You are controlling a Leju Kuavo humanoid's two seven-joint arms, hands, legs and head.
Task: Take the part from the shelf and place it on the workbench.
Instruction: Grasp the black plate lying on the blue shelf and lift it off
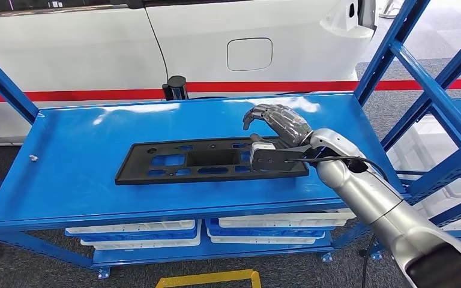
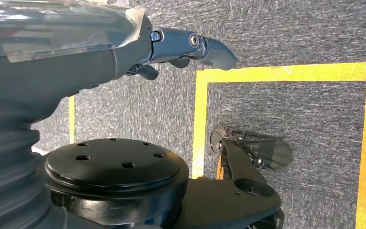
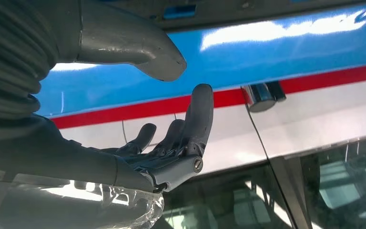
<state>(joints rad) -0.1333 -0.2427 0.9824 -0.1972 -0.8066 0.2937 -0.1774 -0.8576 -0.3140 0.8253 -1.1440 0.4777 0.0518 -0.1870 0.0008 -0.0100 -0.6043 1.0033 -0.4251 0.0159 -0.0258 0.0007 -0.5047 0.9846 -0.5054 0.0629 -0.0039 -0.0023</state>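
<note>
A long flat black plastic part with several cut-outs lies on the blue shelf top. My right hand hovers just above the part's right end, fingers spread and holding nothing. In the right wrist view the same hand has its thumb and fingers apart, with an edge of the part and the blue shelf surface beyond it. My left hand hangs over the grey floor with fingers loosely curled and nothing in it.
A white car with a red stripe stands right behind the shelf. Blue uprights frame the shelf's right side. White trays fill the lower shelf level. Yellow floor tape runs in front.
</note>
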